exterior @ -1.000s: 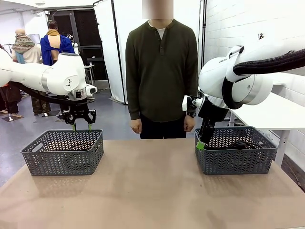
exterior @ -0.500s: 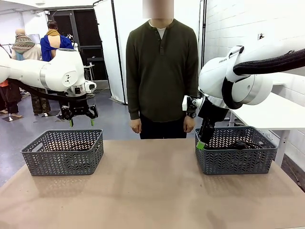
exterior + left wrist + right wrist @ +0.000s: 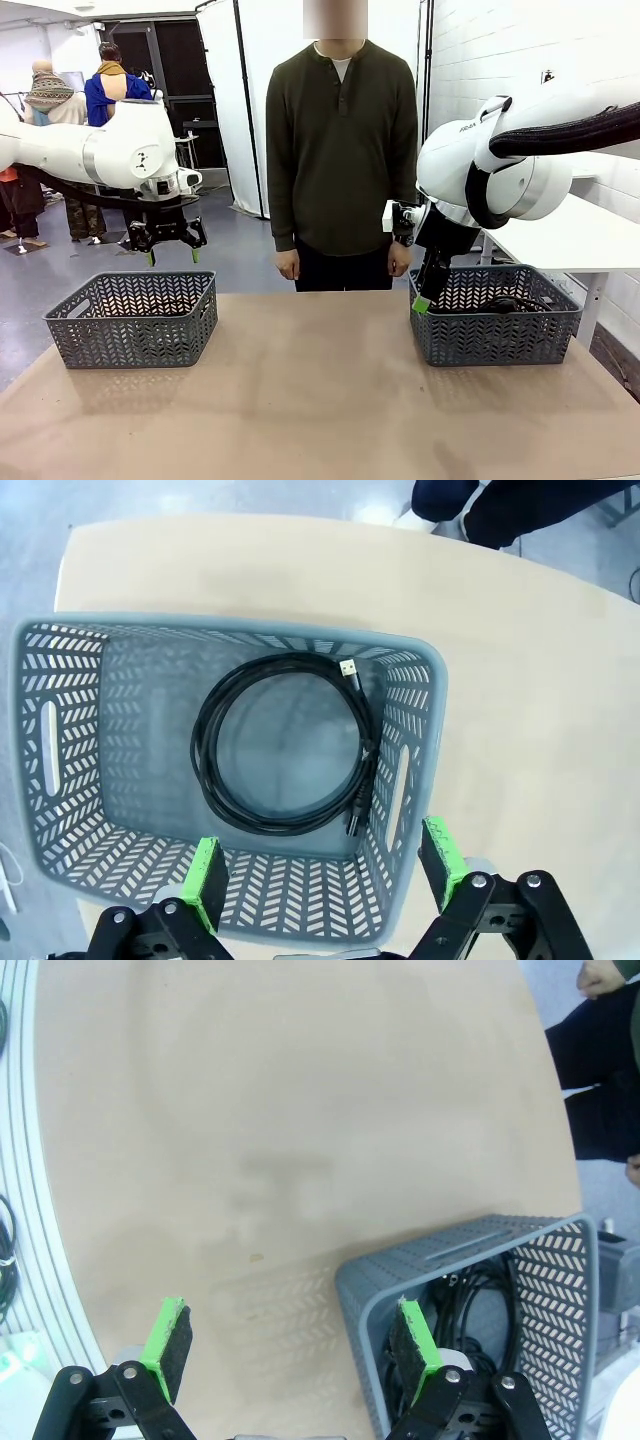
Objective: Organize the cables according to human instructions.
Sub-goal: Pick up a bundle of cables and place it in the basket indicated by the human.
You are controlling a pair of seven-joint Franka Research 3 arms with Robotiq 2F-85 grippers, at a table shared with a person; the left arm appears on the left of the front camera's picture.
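One coiled black cable [image 3: 285, 745] lies flat on the floor of the left grey basket [image 3: 415, 740], which also shows at the table's left [image 3: 135, 320]. My left gripper [image 3: 171, 254] hangs open above that basket, its green pads [image 3: 205, 880] wide apart and empty. More black cables [image 3: 512, 302] sit bunched in the right grey basket [image 3: 495, 335]; they show as a dark tangle [image 3: 480, 1290] inside its wall [image 3: 400, 1290]. My right gripper [image 3: 290, 1345] is open and empty, one pad over the basket's near corner, the other over bare table. The human [image 3: 342, 150] stands at the far side, hands down.
The tan table top [image 3: 320, 400] lies bare between the two baskets. A white table [image 3: 585, 235] stands at the far right. A metal table rail with cords [image 3: 15, 1210] runs along the edge in the right wrist view.
My left gripper has risen from just above the left basket's rim and its fingers have spread wide. The right arm and the human have not moved.
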